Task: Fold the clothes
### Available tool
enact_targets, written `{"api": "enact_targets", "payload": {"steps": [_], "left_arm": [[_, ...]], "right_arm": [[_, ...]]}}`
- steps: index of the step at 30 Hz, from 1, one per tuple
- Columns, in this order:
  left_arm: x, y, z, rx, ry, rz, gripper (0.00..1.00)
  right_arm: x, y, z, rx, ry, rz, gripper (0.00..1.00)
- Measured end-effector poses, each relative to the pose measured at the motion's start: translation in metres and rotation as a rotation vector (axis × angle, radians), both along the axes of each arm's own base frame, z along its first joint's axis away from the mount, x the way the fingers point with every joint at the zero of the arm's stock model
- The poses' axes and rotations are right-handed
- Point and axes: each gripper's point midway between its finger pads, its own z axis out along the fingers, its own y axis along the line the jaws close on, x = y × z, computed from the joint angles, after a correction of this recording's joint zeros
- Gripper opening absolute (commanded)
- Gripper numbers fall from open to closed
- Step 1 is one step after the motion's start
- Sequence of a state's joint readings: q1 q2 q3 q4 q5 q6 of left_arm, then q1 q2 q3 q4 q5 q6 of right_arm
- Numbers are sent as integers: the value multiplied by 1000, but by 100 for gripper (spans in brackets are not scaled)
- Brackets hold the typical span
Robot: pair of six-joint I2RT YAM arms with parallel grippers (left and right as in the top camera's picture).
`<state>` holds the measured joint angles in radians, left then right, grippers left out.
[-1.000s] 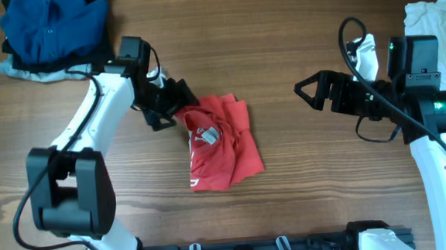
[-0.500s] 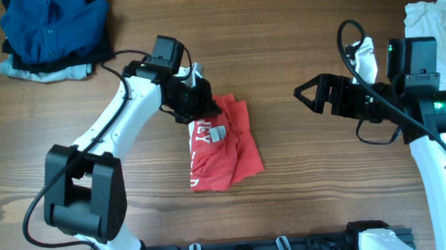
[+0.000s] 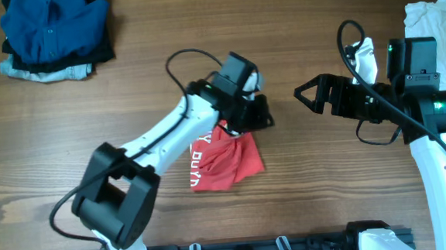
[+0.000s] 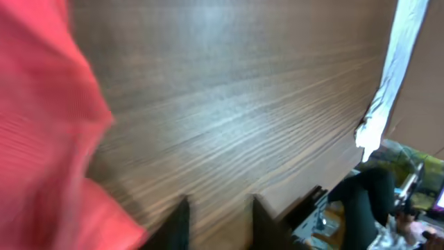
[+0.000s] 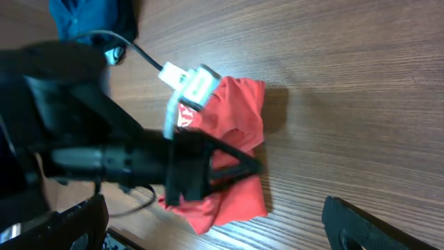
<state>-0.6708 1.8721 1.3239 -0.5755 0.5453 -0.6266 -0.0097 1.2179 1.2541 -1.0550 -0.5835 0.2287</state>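
1. Left hand [image 3: 263,116] sits just above the middle of the overhead frame, and its white arm reaches up to it from the lower left.
2. Its fingers [image 4: 179,226] stand a little apart at the bottom edge of the blurred left wrist view, with bare wood showing between them.
3. Red cloth fills the left side of that view, just beside one finger. I cannot tell whether the two touch.
4. The shirt [image 3: 225,163] lies crumpled on the bench [image 3: 328,188] in the middle of the overhead frame. It is just below and left of the left hand, and its upper edge is hidden under that hand.
5. White lettering shows on the shirt's left part.
6. At right of centre the right hand [image 3: 305,95] hovers above the bench, well apart from the shirt. Its fingers are spread wide, with nothing between them.
7. In the right wrist view, the left hand's dark fingers cross in front of the shirt at mid-frame.
8. Blue clothes [image 3: 54,30] are piled in the upper left corner of the overhead frame, and a white cloth [image 3: 433,15] lies in the upper right corner.
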Motion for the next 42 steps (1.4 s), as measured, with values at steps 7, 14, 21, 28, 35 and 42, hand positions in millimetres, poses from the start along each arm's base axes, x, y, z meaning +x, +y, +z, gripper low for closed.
{"api": "enact_targets", "payload": {"steps": [7,14,21,28,35,42], "left_arm": [[0,60,62,25,-42,88,73],[-38,210,35,385,145,280,72],[-53,183,-19,216,166,197,69],[-62,139,-14,106,140,64,29],[-75,84,-14,8,69,-95,11],[-113,45,-15,27,32,-222,13]], "right_arm": [[1,0,0,0,-4,0,100],[4,0,2,0,-16,-1,100],[4,0,2,0,-18,-1,99],[3,0,1,0,-13,-1,99],[2,0,1,0,-6,-1,100],[4,0,2,0,-20,-1,99]]}}
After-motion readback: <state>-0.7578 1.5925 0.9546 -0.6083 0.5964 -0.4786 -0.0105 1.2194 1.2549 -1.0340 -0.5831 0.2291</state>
